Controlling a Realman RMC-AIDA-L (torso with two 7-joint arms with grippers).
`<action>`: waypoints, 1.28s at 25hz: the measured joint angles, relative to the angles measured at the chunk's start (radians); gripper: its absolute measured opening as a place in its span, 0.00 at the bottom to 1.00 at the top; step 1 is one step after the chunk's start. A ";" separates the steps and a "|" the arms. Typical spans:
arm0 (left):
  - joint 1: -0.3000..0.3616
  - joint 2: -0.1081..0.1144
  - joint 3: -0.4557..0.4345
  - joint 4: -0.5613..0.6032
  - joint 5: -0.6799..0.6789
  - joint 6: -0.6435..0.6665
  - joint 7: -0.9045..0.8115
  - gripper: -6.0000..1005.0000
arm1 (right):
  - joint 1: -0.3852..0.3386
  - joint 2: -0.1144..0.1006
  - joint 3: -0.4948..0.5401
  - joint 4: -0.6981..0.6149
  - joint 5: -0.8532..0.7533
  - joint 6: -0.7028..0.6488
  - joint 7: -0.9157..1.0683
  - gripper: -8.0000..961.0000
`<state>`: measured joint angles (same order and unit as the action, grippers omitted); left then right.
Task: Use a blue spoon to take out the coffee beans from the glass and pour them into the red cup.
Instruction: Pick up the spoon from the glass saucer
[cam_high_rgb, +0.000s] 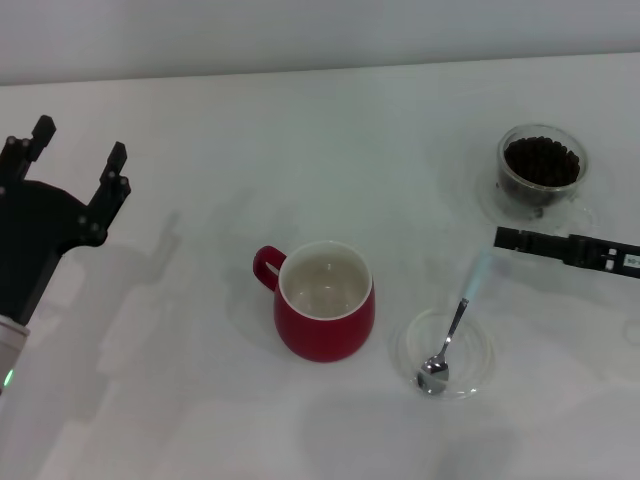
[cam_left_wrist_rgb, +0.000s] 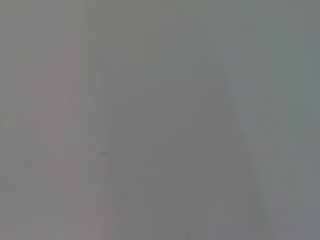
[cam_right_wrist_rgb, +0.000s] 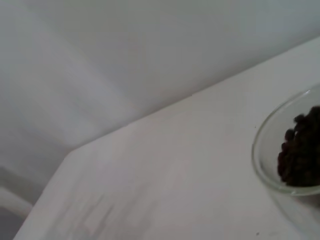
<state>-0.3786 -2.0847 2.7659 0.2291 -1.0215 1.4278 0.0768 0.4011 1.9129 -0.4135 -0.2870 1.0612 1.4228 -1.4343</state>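
Note:
The red cup (cam_high_rgb: 325, 305) stands at the middle of the white table, white inside, handle toward the left. The blue spoon (cam_high_rgb: 458, 322) lies with its metal bowl in a shallow clear dish (cam_high_rgb: 482, 350) and its pale handle pointing up and away. The glass (cam_high_rgb: 541, 172) holds the dark coffee beans (cam_high_rgb: 541, 161) at the far right. It also shows in the right wrist view (cam_right_wrist_rgb: 272, 165), with its beans (cam_right_wrist_rgb: 300, 157). My right gripper (cam_high_rgb: 505, 238) reaches in from the right, its tip just above the spoon handle's end. My left gripper (cam_high_rgb: 78, 150) is open and empty at the far left.
The white table (cam_high_rgb: 200, 420) runs back to a pale wall (cam_high_rgb: 300, 30). The left wrist view shows only a plain grey surface.

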 joint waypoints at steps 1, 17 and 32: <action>0.000 0.000 0.000 0.000 0.000 0.006 0.000 0.72 | 0.002 0.007 -0.001 0.000 0.000 -0.007 0.010 0.89; -0.011 0.008 0.000 -0.015 0.001 0.083 -0.002 0.72 | 0.007 0.076 0.002 0.000 0.003 -0.065 0.073 0.89; -0.017 0.008 0.000 -0.050 -0.003 0.120 -0.001 0.72 | 0.017 0.092 0.010 0.026 0.010 -0.117 0.048 0.85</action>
<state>-0.3952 -2.0769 2.7657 0.1792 -1.0243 1.5474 0.0762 0.4186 2.0049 -0.4033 -0.2612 1.0715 1.3060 -1.3860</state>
